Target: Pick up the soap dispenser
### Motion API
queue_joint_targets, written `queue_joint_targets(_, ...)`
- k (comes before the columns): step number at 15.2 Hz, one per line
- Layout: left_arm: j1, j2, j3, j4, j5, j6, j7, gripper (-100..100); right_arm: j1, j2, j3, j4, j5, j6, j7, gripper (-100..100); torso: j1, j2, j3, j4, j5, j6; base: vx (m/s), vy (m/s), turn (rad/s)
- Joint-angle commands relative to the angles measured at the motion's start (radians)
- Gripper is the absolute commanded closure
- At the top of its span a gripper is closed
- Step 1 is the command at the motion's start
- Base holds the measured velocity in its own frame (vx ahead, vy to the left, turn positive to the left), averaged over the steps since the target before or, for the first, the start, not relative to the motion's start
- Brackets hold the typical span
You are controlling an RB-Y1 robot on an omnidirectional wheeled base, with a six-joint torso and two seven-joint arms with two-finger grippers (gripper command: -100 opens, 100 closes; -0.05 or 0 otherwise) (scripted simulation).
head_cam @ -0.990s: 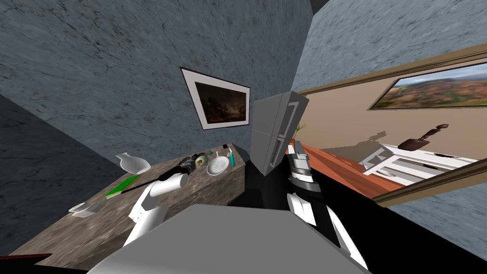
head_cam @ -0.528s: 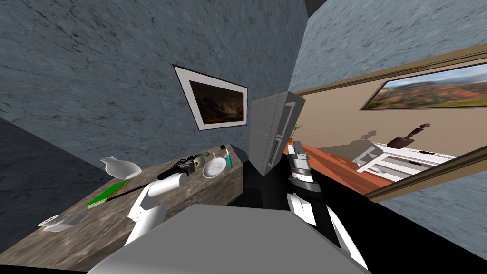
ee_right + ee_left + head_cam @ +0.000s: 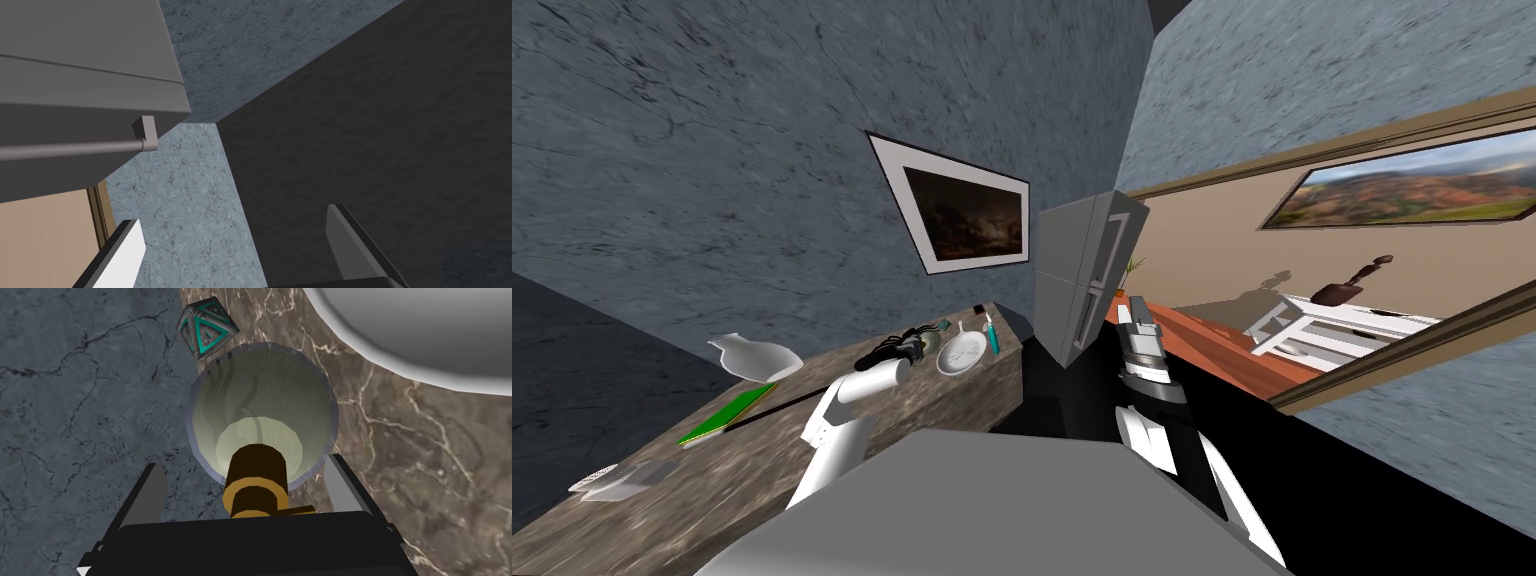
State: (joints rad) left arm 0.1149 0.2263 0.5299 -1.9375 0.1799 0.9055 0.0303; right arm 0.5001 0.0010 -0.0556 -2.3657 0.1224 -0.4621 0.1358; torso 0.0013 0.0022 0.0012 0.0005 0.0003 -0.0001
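Your left tool (image 3: 245, 460) is spread open around the soap dispenser (image 3: 260, 403). One thin finger (image 3: 152, 493) stands on each side of its round, pale greenish, glassy body. The brown and gold pump top lies closest to the tool's dark body (whether the fingers actually touch the glass, you cannot tell). The dispenser sits on the brown veined counter (image 3: 415, 453), toward its far right end and close to the blue-grey wall (image 3: 75, 413).

Sweeping the counter from the left in the head view, you first meet a flat white piece (image 3: 612, 481) near the left end. Next comes a green book (image 3: 727, 415), with a white vase (image 3: 755, 357) farther back by the wall. Your left arm reaches across the counter to the dispenser. A small dark die with teal triangles (image 3: 206, 332) lies just beside the dispenser, on the side away from the tool. To the right of the dispenser is a white bowl (image 3: 962, 352) (its rim shows large in the left wrist view). A slim teal object (image 3: 993, 336) stands near the counter's right end.

Right of the counter is a grey fridge (image 3: 1077, 290) with a bar handle. Your right tool (image 3: 234, 215) is raised in front of it, its fingers apart and holding nothing.
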Motion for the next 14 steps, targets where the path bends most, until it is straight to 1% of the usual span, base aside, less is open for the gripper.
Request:
queue_joint_targets(1, -0.018, 0.005, 0.001, 0.031, -0.007, -0.013, 0.003, -100, 0.0, 0.0, 0.0, 0.0, 0.0, 0.0, 0.0, 0, 0.0, 0.0, 0.0, 0.0, 0.0, 0.0, -0.017, 0.014, -0.038)
queue_joint_targets(2, -0.008, 0.003, 0.0, 0.015, -0.003, -0.006, 0.001, -100, 0.0, 0.0, 0.0, 0.0, 0.0, 0.0, 0.0, 0, 0.0, 0.0, 0.0, 0.0, 0.0, 0.0, -0.01, 0.008, -0.018)
queue_joint_targets(3, -0.01, 0.003, 0.0, 0.019, -0.004, -0.009, 0.002, 100, 0.0, 0.0, 0.0, 0.0, 0.0, 0.0, 0.0, 0, -0.001, 0.0, 0.0, 0.0, 0.0, 0.0, 0.0, 0.0, 0.0)
queue_joint_targets(7, -0.01, 0.003, 0.0, 0.019, -0.004, -0.008, 0.002, 100, 0.0, 0.0, 0.0, 0.0, 0.0, 0.0, 0.0, 0, -0.002, -0.001, 0.0, 0.0, -0.001, 0.0, -0.001, 0.0, 0.001)
queue_joint_targets(8, 0.014, -0.003, 0.0, -0.02, 0.008, 0.005, -0.003, 100, 0.0, 0.0, 0.0, 0.0, 0.0, 0.0, 0.0, 0, -0.002, -0.001, 0.0, 0.0, -0.001, 0.0, 0.013, -0.009, 0.046)
queue_joint_targets(14, 0.062, -0.016, -0.001, -0.096, 0.03, 0.033, -0.013, 100, 0.0, 0.0, 0.0, 0.0, 0.0, 0.0, 0.0, 0, -0.005, -0.002, 0.0, 0.0, -0.002, 0.0, 0.026, -0.022, 0.049)
